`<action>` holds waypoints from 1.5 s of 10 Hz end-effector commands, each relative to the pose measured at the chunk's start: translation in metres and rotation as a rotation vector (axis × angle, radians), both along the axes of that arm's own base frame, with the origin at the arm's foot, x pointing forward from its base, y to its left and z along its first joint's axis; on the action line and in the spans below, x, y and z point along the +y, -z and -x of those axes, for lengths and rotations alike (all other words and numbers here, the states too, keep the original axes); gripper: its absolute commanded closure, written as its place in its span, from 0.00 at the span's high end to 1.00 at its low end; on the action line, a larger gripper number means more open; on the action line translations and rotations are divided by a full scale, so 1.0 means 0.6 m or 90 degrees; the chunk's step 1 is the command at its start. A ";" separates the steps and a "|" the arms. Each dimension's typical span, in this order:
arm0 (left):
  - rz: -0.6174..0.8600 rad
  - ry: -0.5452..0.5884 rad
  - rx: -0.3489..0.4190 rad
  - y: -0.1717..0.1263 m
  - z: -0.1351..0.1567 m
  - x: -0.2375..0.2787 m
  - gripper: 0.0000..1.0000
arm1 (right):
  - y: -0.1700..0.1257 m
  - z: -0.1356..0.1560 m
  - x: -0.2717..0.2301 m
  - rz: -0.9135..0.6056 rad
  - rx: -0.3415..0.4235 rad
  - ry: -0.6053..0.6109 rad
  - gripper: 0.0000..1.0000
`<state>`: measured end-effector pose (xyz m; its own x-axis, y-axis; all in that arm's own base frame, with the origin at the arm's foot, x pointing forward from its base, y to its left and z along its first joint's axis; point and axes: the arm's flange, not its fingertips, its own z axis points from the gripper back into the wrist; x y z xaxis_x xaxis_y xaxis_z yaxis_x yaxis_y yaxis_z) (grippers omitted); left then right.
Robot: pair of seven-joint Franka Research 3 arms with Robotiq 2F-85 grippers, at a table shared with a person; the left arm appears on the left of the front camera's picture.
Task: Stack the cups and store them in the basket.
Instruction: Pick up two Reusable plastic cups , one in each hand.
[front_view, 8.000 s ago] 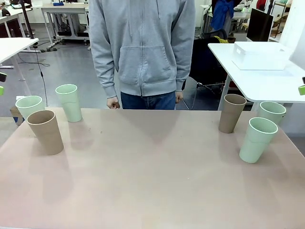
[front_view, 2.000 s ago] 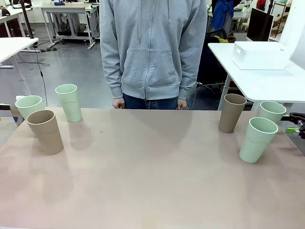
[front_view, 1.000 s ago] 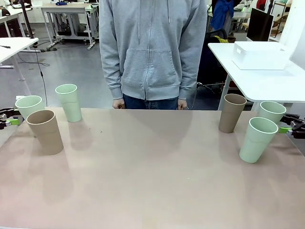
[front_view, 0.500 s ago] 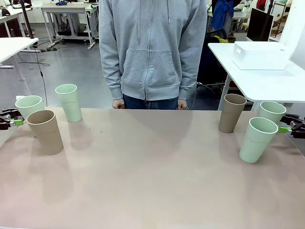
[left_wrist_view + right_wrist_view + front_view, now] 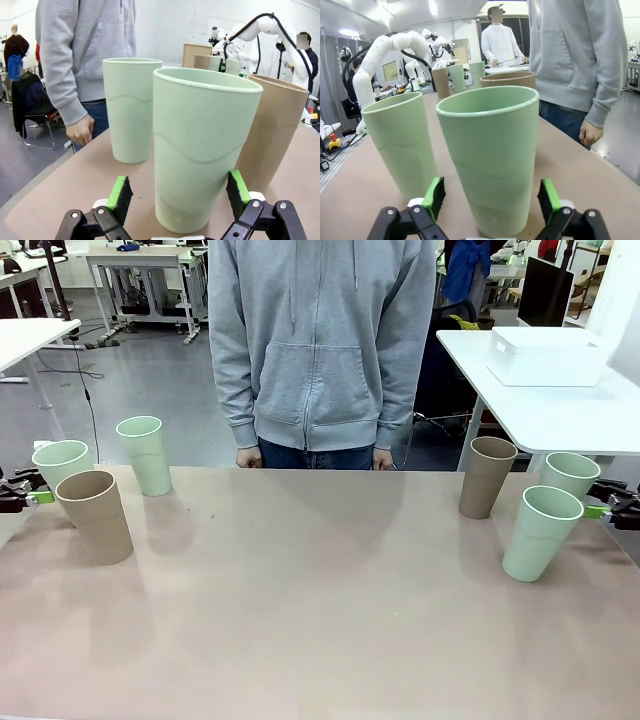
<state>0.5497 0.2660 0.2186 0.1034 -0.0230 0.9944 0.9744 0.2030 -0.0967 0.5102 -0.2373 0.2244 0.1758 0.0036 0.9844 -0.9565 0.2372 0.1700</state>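
Six cups stand on the table. At the left are a mint cup (image 5: pixel 60 464), a second mint cup (image 5: pixel 145 454) and a brown cup (image 5: pixel 95 515). At the right are a brown cup (image 5: pixel 487 476), a mint cup (image 5: pixel 570 476) and another mint cup (image 5: pixel 540 533). My left gripper (image 5: pixel 22 492) is open at the left edge, its pads (image 5: pixel 120 192) either side of the outer mint cup (image 5: pixel 200 150). My right gripper (image 5: pixel 610 506) is open too, straddling the far-right mint cup (image 5: pixel 492 160) low down. The white basket (image 5: pixel 548 356) sits on a side table at the back right.
A person in a grey hoodie (image 5: pixel 320 340) stands at the far edge, hands (image 5: pixel 248 456) hanging at the table's rim. In the left wrist view a mint cup (image 5: pixel 131 110) and the brown cup (image 5: pixel 272 130) stand close behind the straddled one. The broad middle of the table (image 5: pixel 320 590) is bare.
Both grippers came in from the table's sides and now straddle the outermost mint cups. Over the last half second they barely moved. The cups have stayed put.
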 end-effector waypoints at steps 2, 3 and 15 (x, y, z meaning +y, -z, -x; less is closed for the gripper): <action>0.001 0.013 -0.024 -0.008 0.020 -0.025 1.00 | -0.003 -0.007 0.015 -0.011 0.012 0.023 1.00; 0.003 0.017 -0.025 -0.007 0.023 -0.030 1.00 | -0.003 -0.008 0.019 -0.010 0.013 0.023 1.00; 0.003 0.014 -0.049 -0.005 0.039 -0.081 1.00 | 0.005 -0.023 0.081 0.003 0.026 0.010 1.00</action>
